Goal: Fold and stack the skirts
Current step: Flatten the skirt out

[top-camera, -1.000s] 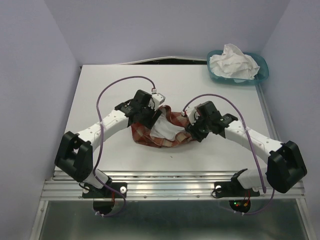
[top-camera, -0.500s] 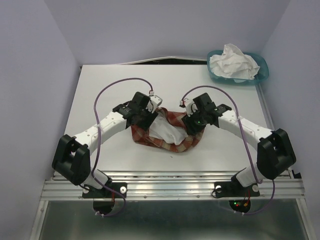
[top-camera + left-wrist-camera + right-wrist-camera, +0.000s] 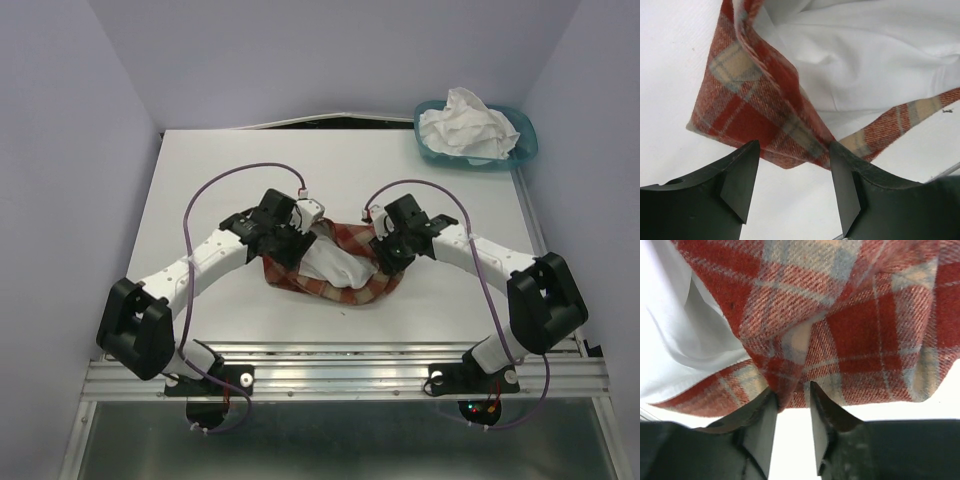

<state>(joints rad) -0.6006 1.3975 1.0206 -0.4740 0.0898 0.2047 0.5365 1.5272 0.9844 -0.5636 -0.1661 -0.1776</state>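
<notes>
Roughly mid-table (image 3: 230, 160), the left gripper (image 3: 794, 165) hangs over the left end of the plaid skirt (image 3: 345, 293), its jaws spread wide with a corner of the check just at their tips, not pinched. The plaid skirt lies bunched between the two arms, its smooth white lining (image 3: 330, 262) showing in the middle. At its right end the right gripper (image 3: 792, 400) has its jaws drawn close, a fold of plaid dipping between the tips; whether the fold is actually clamped cannot be told. In the far right corner, the crinkled white skirt (image 3: 465, 125) sits heaped in a teal basket (image 3: 527, 145), well apart from both arms.
</notes>
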